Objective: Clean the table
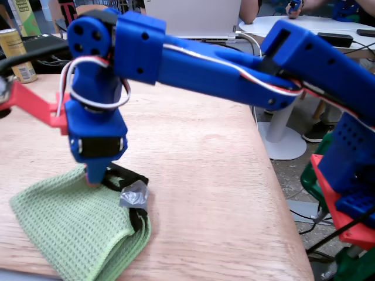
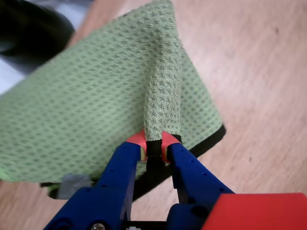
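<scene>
The light oak table fills the fixed view and also shows in the wrist view. A green waffle-weave cloth with a black edge lies at its front left. In the wrist view my blue gripper with red tips is shut on a pinched ridge of the cloth, which rises from the tips across the cloth. In the fixed view the gripper points straight down onto the cloth's far edge. A grey tag sits on the black edge.
A yellow can and black cables stand at the table's back left. A red part juts out at the left. A white round pedestal table stands behind the right edge. The arm's base is at the right.
</scene>
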`<move>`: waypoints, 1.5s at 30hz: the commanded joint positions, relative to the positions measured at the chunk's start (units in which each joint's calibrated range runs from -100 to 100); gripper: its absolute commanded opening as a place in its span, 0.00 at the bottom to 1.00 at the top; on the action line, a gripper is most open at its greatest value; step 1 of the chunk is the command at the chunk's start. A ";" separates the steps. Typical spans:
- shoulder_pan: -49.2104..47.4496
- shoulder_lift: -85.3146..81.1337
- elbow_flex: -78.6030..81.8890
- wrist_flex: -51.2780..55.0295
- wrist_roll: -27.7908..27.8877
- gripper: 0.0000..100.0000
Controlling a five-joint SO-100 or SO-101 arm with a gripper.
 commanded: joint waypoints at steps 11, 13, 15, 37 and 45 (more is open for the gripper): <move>37.80 0.06 -1.39 -0.58 6.11 0.01; 44.74 0.15 -1.39 -5.68 6.11 0.01; 51.00 0.23 -0.92 -11.09 6.20 0.01; 57.09 -36.73 -0.26 11.57 5.57 0.01; 38.14 -58.26 28.72 17.64 3.91 0.01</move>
